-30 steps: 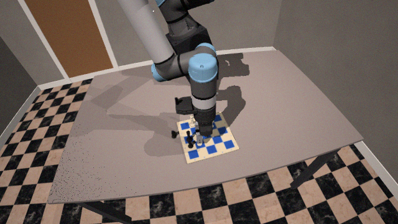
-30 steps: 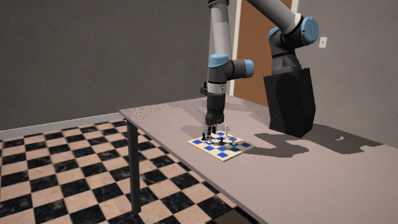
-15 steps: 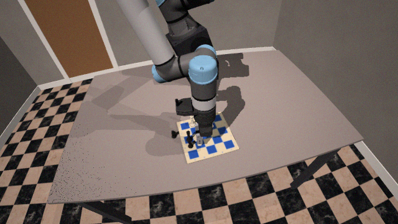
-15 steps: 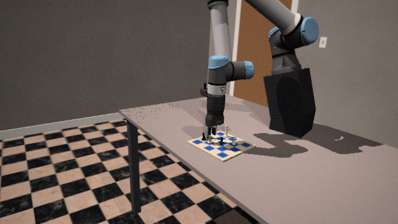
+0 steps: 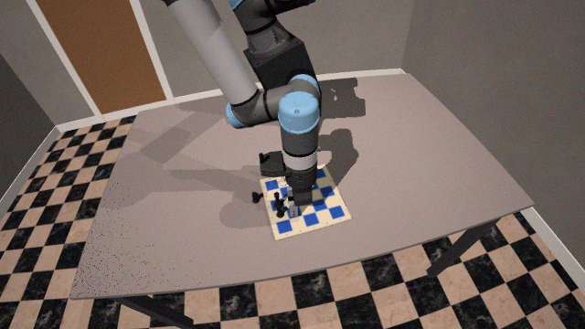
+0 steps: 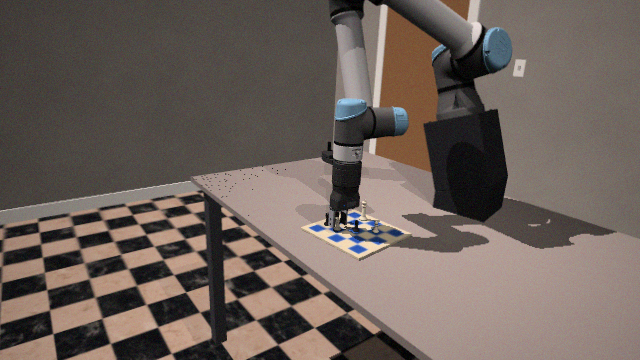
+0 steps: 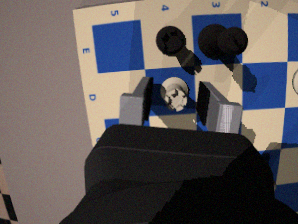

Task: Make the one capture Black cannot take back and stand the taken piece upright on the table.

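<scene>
You see the jaws open, lowered over the chessboard (image 7: pixel 87 63), straddling a white rook (image 7: pixel 176 92) w/ gaps both sides; nothing gripped. Just ahead of the jaws stand two black pieces (image 7: pixel 222 40), a black rook (image 7: pixel 170 40) among them. One black piece (image 5: pixel 257 196) stands off-board on the counter (image 5: pixel 411 160).

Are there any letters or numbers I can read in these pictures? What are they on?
"5", "4", "3", "2": digits along the top edge of the chessboard in the wrist view, faint but readable.
"E", "D": letters down its left edge, blurred, so only likely.
Top and exterior views: the board's edge marks are too small to read.
Arm, open fingers, pieces, table, walls: no writing visible.
</scene>
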